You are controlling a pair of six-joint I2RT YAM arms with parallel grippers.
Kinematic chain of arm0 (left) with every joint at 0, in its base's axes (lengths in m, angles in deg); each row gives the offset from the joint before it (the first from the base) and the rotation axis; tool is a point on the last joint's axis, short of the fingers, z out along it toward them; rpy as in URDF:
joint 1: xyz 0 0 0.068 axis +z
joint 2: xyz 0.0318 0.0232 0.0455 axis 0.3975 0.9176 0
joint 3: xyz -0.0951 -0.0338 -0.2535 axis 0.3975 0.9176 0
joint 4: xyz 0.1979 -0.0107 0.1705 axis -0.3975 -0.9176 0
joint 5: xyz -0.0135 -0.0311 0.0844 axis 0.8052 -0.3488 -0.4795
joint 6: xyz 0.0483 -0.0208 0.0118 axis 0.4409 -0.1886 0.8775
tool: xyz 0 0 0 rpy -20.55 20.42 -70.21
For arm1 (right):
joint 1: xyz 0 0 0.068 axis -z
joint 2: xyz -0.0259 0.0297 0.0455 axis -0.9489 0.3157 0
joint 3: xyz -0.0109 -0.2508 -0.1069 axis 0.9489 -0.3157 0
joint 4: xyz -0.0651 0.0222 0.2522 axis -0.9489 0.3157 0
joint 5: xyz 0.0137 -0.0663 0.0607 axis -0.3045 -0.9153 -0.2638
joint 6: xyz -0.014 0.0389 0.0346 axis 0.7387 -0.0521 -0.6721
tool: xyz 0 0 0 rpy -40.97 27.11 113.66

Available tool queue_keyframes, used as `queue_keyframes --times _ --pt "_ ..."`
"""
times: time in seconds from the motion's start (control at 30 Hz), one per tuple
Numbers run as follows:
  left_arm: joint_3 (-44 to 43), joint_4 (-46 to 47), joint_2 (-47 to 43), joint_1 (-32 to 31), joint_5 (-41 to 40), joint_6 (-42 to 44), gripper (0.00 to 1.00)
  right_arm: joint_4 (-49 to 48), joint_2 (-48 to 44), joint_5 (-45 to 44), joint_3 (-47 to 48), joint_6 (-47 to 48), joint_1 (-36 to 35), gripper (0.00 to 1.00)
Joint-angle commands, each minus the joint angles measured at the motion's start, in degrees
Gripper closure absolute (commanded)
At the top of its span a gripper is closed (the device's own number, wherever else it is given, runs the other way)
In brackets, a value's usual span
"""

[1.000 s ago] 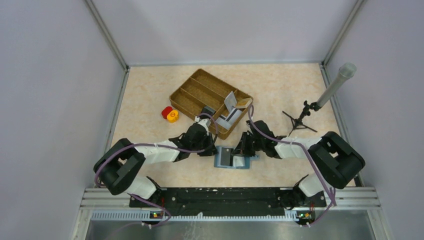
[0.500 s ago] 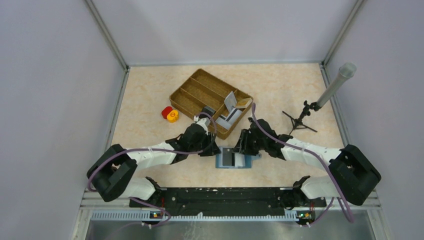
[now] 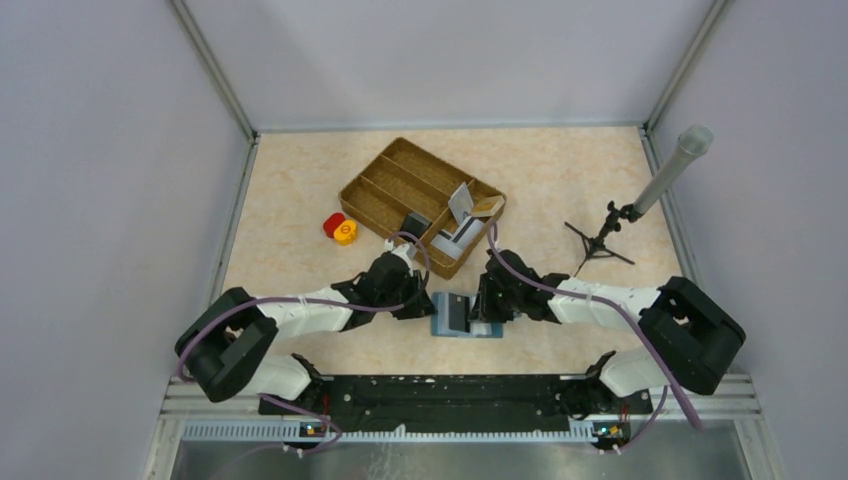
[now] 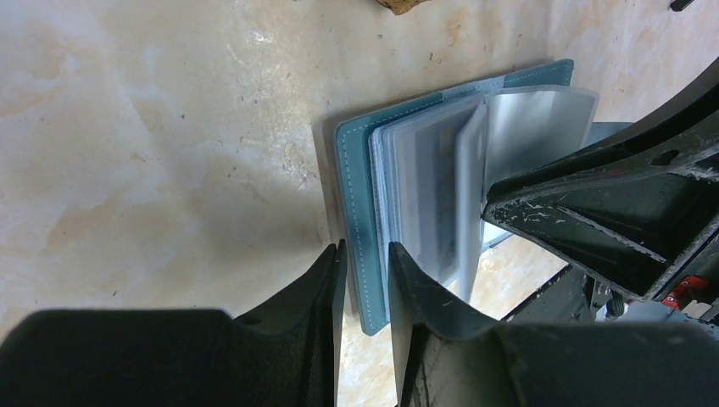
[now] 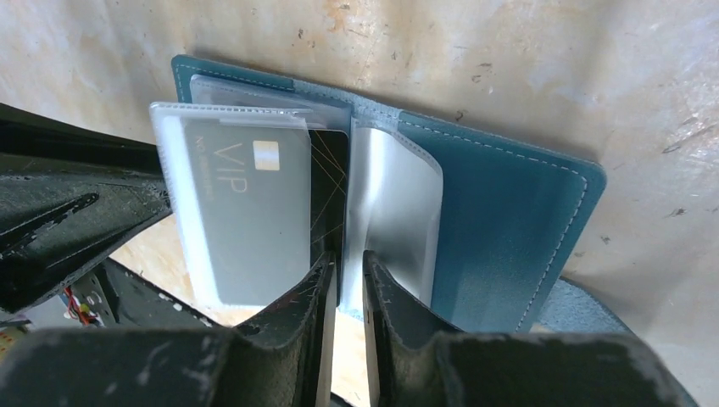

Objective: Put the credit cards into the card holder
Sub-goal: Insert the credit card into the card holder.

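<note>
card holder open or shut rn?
Open. The card holder lies with its teal cover spread flat, its clear sleeves fanned up from the spine, and a grey VIP card sits in one.

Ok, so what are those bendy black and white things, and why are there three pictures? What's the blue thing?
Those are two robot arms, the left arm and right arm, bolted at the near edge of the table. One picture looks down from above. The other two come from small cameras on the wrists, so you see each claw up close. The left claw and right claw both meet at the card holder, a blue wallet lying open. One clear page holds a grey card marked VIP. Each claw sits close around the wallet's cover or pages, but I can't tell whether it's pinching. Farther back: a brown tray with more cards, red and yellow round pieces, and a stand holding a grey tube.
</note>
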Motion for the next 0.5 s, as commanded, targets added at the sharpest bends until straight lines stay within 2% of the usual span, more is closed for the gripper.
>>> queue_keyframes --times 0.0,0.47 --pt "0.64 1.89 0.81 -0.19 0.34 -0.66 0.72 0.22 1.08 -2.35 2.52 -0.47 -1.48 0.84" --pt "1.29 4.58 2.12 -0.51 2.02 -1.81 0.77 -9.19 5.07 1.12 4.05 -2.36 -3.88 0.90"
